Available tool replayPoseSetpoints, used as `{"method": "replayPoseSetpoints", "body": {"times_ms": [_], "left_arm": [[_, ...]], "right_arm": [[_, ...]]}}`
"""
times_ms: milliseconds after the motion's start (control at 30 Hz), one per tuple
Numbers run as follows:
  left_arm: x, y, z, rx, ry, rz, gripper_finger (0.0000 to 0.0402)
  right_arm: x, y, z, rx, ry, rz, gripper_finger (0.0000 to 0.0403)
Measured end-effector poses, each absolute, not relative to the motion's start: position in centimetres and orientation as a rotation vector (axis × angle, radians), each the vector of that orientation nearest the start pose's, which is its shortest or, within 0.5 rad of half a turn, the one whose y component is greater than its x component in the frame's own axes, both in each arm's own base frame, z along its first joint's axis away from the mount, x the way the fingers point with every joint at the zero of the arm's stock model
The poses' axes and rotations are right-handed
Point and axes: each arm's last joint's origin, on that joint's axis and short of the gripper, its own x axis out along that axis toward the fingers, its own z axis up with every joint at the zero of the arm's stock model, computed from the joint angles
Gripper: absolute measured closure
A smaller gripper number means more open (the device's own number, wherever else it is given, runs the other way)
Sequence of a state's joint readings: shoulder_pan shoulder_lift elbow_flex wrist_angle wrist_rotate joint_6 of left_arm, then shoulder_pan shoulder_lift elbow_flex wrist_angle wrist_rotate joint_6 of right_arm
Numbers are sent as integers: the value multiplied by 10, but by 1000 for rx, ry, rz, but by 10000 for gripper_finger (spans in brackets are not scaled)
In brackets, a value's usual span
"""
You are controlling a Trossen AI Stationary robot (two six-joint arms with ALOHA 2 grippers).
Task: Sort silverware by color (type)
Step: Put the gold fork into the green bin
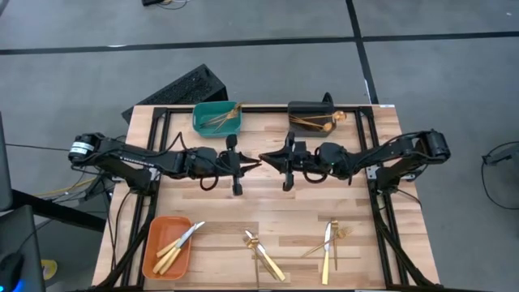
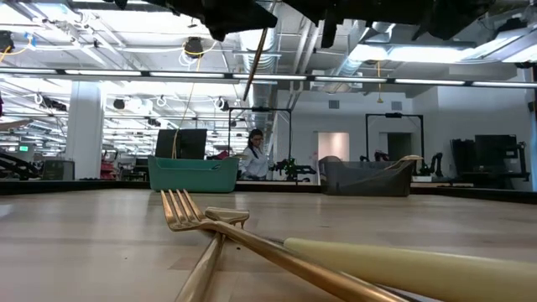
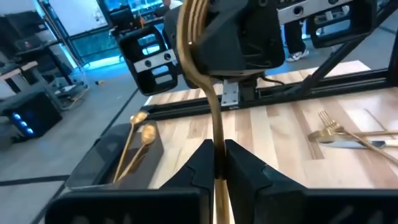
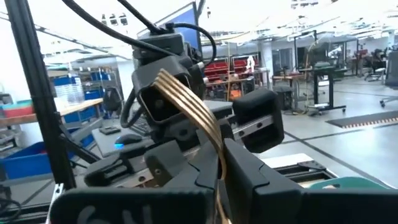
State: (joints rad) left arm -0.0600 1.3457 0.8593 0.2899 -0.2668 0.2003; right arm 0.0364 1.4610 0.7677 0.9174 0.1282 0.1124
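Note:
A slim gold fork [image 3: 214, 118] from the silverware hangs in the air over the middle of the table, between my two grippers. My left gripper [image 3: 217, 163] is shut on its thin shaft. My right gripper [image 4: 219, 163] faces it tip to tip and is shut on the same fork, whose tines [image 4: 180, 99] rise past its fingers. In the high view the two grippers meet at the table's centre [image 1: 252, 160]. More gold silverware lies on the table near its front edge [image 1: 263, 255] [image 1: 328, 243]. My left gripper pinches the fork's thin shaft [image 3: 216, 149] between its two fingers, coming almost level from the table's left. The shaft runs across the fingertips and on down toward the table. The fork is clear of the table. My right gripper pinches the fork just below its tines [image 4: 214, 146] between its two fingers, coming roughly level from the table's right. The tines stick up past the fingers. The fingers hide the rest of the contact.
A teal bin [image 1: 216, 116] with gold pieces and a dark grey bin [image 1: 310, 118] with gold spoons stand at the far edge. An orange bin [image 1: 168, 246] with knives sits at the near left. A fork [image 2: 205, 218] lies close to the low camera.

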Motion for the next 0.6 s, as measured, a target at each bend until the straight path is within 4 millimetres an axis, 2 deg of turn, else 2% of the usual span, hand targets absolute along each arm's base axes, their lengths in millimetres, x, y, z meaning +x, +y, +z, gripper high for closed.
{"method": "replayPoseSetpoints", "body": {"times_ms": [133, 267, 333, 467, 600], "left_arm": [[295, -4, 280, 294, 266, 274, 397], [286, 19, 281, 428, 506, 477, 398], [281, 42, 276, 449, 618, 513, 399], [278, 104, 267, 401, 657, 565, 399], [259, 170, 254, 320, 696, 680, 400]], "right_arm": [[313, 5, 273, 136, -180, -102, 342], [306, 1, 275, 135, -119, -175, 315], [303, 1, 277, 134, -100, -209, 301], [303, -2, 275, 133, -81, -264, 279], [303, -1, 268, 139, -8, -271, 267]]}}
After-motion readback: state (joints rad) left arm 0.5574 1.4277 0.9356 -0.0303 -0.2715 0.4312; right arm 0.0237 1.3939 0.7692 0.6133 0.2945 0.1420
